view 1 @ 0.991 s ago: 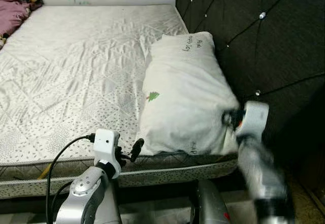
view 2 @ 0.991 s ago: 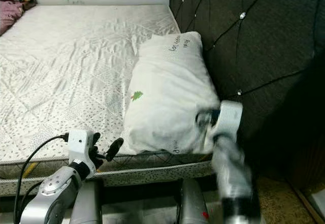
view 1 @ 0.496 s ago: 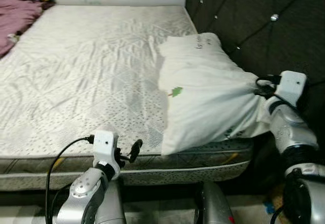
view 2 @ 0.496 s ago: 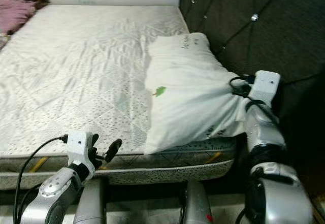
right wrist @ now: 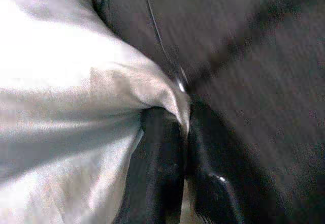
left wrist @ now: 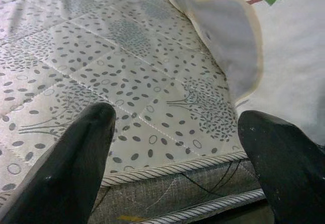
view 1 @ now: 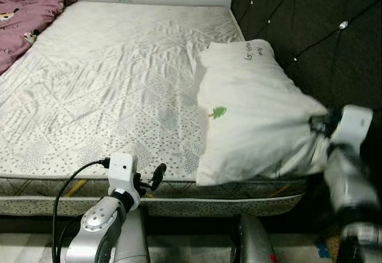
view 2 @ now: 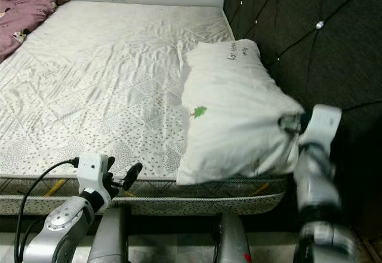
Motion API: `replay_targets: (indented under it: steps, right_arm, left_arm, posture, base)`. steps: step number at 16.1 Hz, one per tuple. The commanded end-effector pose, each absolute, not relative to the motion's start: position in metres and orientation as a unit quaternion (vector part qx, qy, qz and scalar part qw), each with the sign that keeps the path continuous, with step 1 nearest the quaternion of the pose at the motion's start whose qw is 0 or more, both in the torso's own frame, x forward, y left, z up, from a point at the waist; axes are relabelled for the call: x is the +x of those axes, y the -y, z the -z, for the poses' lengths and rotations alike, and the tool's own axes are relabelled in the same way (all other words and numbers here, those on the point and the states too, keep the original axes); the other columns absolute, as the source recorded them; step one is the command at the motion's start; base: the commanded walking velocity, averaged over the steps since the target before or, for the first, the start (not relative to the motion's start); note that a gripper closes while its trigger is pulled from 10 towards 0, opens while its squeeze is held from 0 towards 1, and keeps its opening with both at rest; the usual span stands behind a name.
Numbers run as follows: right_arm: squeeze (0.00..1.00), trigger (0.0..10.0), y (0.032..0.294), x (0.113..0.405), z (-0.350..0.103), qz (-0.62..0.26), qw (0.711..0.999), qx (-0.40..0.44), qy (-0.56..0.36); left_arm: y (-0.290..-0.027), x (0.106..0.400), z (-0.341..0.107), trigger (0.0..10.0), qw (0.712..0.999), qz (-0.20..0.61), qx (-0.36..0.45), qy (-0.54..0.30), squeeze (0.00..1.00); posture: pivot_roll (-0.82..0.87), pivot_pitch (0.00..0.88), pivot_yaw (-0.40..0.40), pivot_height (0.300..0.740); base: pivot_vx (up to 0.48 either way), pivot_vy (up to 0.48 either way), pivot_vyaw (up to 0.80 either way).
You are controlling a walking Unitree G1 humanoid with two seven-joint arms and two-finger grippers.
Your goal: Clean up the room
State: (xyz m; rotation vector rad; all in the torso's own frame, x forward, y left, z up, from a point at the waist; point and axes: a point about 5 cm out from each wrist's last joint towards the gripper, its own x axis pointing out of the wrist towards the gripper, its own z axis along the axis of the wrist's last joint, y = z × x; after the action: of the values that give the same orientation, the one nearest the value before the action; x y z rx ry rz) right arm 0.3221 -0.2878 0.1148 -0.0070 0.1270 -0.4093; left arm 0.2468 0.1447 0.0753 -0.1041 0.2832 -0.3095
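A white pillow [view 1: 256,114] with a small green tree print lies on the bed's right side, against the dark tufted headboard [view 1: 316,30]. My right gripper [right wrist: 184,148] is shut on the pillow's near right corner, the cloth pinched between its black fingers [right wrist: 162,168]. The right arm [view 1: 352,173] is blurred beside the bed's corner. My left gripper [left wrist: 177,158] is open, low at the mattress's front edge [view 1: 179,185], left of the pillow and touching nothing.
The patterned mattress [view 1: 107,84] stretches left and far back to a white wall. A purple garment [view 1: 24,18] lies crumpled at the far left corner. The headboard stands along the bed's right side. Floor shows below the bed's front edge.
The camera has shifted. The pillow's gripped corner has moved a short way and slightly higher, and the right arm is now blurred. The left arm has stayed put.
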Motion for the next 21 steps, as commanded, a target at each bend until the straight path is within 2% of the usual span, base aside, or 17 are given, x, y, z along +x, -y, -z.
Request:
replay_targets:
  steps: [1,3,5,9,11,12,13,15,17,21]
  right_arm:
    - [0.0,0.0,0.29,0.32,-0.129,0.216,0.976,-0.002,-0.036]
    - [0.0,0.0,0.29,0.302,-0.116,0.221,0.974,-0.004,-0.052]
    - [0.0,0.0,0.286,0.297,-0.113,0.214,0.975,-0.007,-0.057]
    - [0.0,0.0,0.268,0.305,-0.115,0.193,0.979,0.009,-0.064]
    - [0.0,9.3,0.252,0.313,-0.116,0.163,0.985,0.009,-0.059]
    - [0.97,10.0,0.245,0.316,-0.118,0.15,0.988,0.009,-0.049]
    - [1.0,10.0,0.235,0.319,-0.123,0.135,0.99,0.004,-0.034]
    - [1.0,10.0,0.231,0.32,-0.126,0.139,0.99,0.007,-0.019]
    - [1.0,10.0,0.22,0.326,-0.146,0.123,0.992,-0.019,0.033]
    - [1.0,10.0,0.22,0.336,-0.174,0.137,0.986,-0.039,0.09]
  left_arm:
    - [-0.143,0.245,-0.075,10.0,0.976,0.156,-0.046,-0.142,0.0]
    - [-0.142,0.246,-0.074,10.0,0.975,0.16,-0.047,-0.143,0.0]
    - [-0.14,0.248,-0.075,10.0,0.975,0.164,-0.048,-0.142,0.0]
    - [-0.14,0.248,-0.075,10.0,0.975,0.164,-0.047,-0.142,0.0]
    - [-0.14,0.248,-0.075,10.0,0.975,0.165,-0.042,-0.139,0.0]
    - [-0.139,0.248,-0.075,10.0,0.976,0.165,-0.042,-0.138,0.0]
    - [-0.139,0.248,-0.076,10.0,0.976,0.164,-0.043,-0.136,0.0]
    - [-0.14,0.248,-0.076,10.0,0.976,0.162,-0.042,-0.136,0.0]
    - [-0.145,0.251,-0.076,10.0,0.978,0.156,-0.037,-0.134,0.0]
    - [-0.147,0.256,-0.078,10.0,0.979,0.152,-0.036,-0.128,0.0]
  posture:
    - [0.03,0.031,-0.033,0.546]
    - [0.03,0.033,-0.032,0.546]
    - [0.01,0.035,-0.03,0.546]
    - [0.01,0.036,-0.031,0.546]
    - [0.02,0.037,-0.036,0.546]
    - [0.03,0.033,-0.039,0.546]
    - [0.03,0.03,-0.04,0.546]
    - [0.03,0.029,-0.04,0.546]
    - [0.03,0.024,-0.04,0.546]
    - [0.04,0.012,-0.042,0.546]
  base:
    - [0.0,0.0,0.0]
    - [0.0,0.0,0.0]
    - [0.0,0.0,0.0]
    - [0.0,0.0,0.0]
    - [0.0,0.0,0.0]
    - [0.0,0.0,0.0]
    - [0.0,0.0,0.0]
    - [0.0,0.0,0.0]
    - [0.0,0.0,0.0]
    - [0.0,0.0,0.0]
